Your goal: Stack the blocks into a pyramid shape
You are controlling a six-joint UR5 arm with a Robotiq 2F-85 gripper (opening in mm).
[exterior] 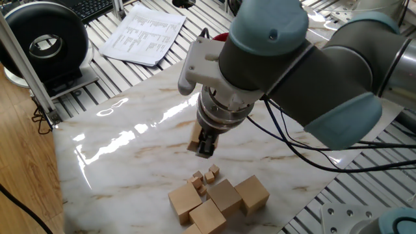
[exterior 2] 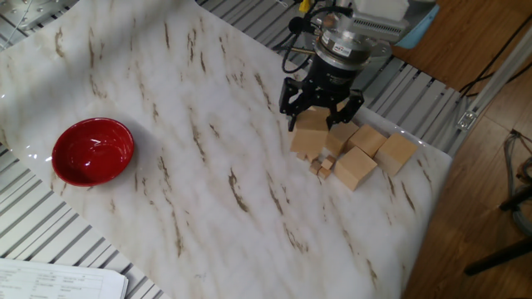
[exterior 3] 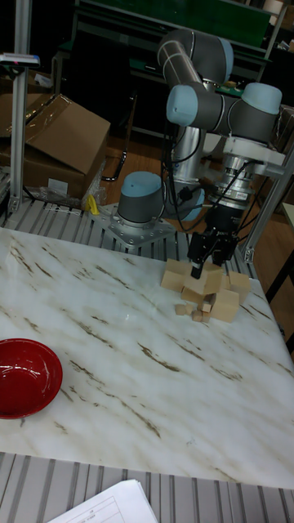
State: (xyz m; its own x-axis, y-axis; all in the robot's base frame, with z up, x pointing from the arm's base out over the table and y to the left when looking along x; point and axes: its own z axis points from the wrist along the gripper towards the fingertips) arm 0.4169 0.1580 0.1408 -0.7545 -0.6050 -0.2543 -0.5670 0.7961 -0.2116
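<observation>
Red bowl (exterior 2: 93,150): sits on the table (exterior 2: 191,191), well apart from the end effector, far off to its left in the other fixed view.
End effector (exterior 2: 320,112): its two fingers are clamped on one large tan block, held clear above the table.
Held block (exterior 2: 309,133): hangs between the fingers, tilted; in one fixed view only its edge (exterior: 196,140) shows beside the fingers.
Tiny cubes (exterior 2: 321,167): a small cluster on the table just below the end effector, touching the large blocks.
Blocks on the table (exterior 2: 356,168): several large tan cubes lie bunched together beneath and to the right of the end effector, near the table's corner; in one fixed view (exterior: 224,196) they lie flat in a loose cluster, no stepped stack formed.
Papers (exterior: 143,32): printed sheets beyond the table, well apart from the end effector.
</observation>
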